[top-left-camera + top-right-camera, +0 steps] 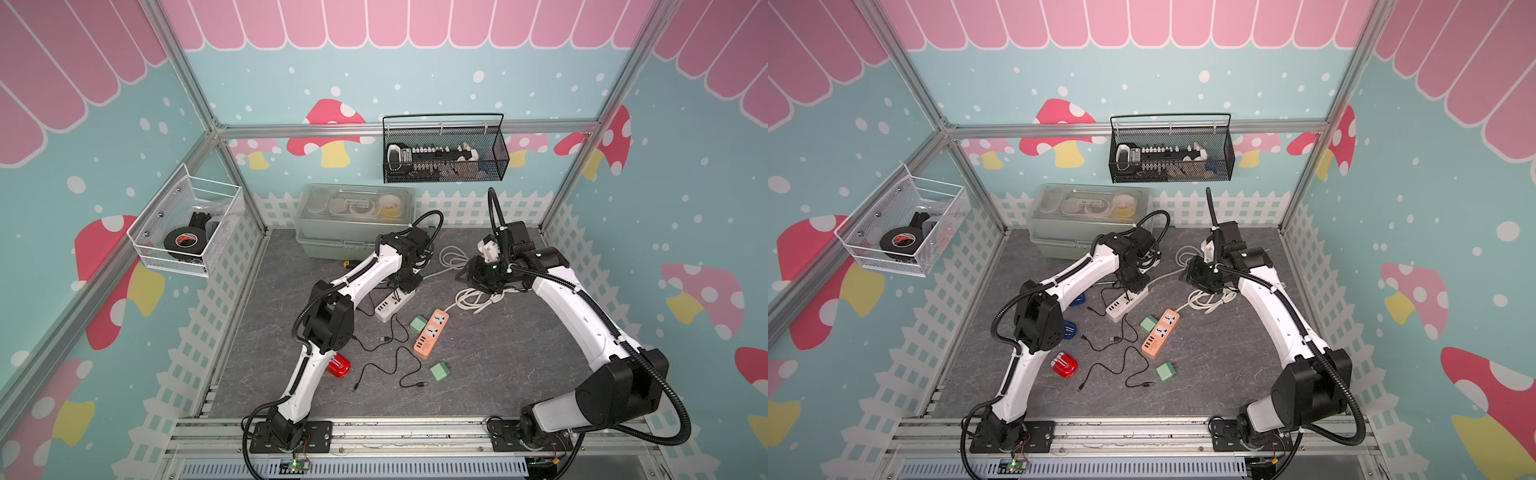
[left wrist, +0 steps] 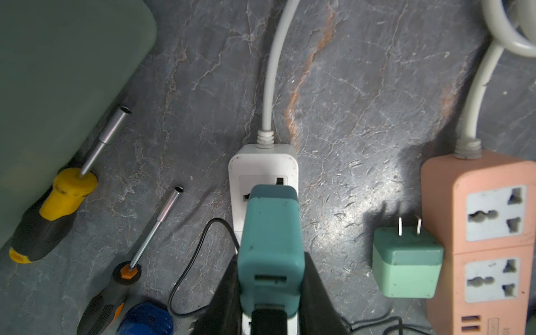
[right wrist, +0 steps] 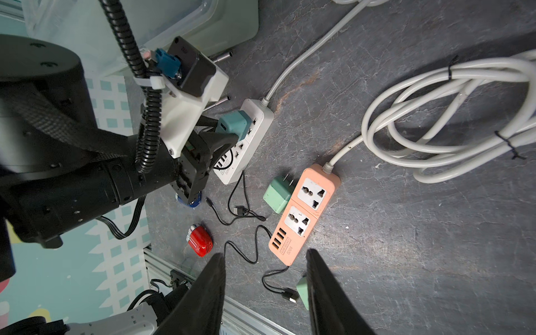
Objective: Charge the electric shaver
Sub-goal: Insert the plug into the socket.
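The left end effector (image 2: 271, 261) is clamped on a teal USB charger (image 2: 271, 232), one black finger on each flank. It holds the charger against the white power strip (image 2: 262, 162), at the socket nearest the strip's cord. The charger's body covers its own prongs, so I cannot tell whether they are seated or only resting on the socket face. In both top views that contact is buried under the left wrist.

The red electric shaver (image 1: 1064, 365) lies on the grey table (image 1: 1225, 374) towards the front, close beside the left arm's lower link and well apart from both strips. In a top view the arm hides part of it. Thin black USB cables (image 1: 399, 365) sprawl between it and the orange power strip (image 1: 432, 332), their plug ends lying loose on the table.

The right end effector (image 3: 265, 253) hangs open above the table with nothing between its fingers. One finger cuts off most of a pale green charger (image 3: 301, 290) lying below it. Another green charger (image 2: 406, 266), prongs showing, lies hard against the orange strip.

Two blue objects (image 1: 1076, 299) peep out from behind the left elbow, too hidden to name. Two screwdrivers (image 2: 58, 203) lie by the grey-green storage box (image 2: 58, 72); the handle of one runs out of the left wrist view.
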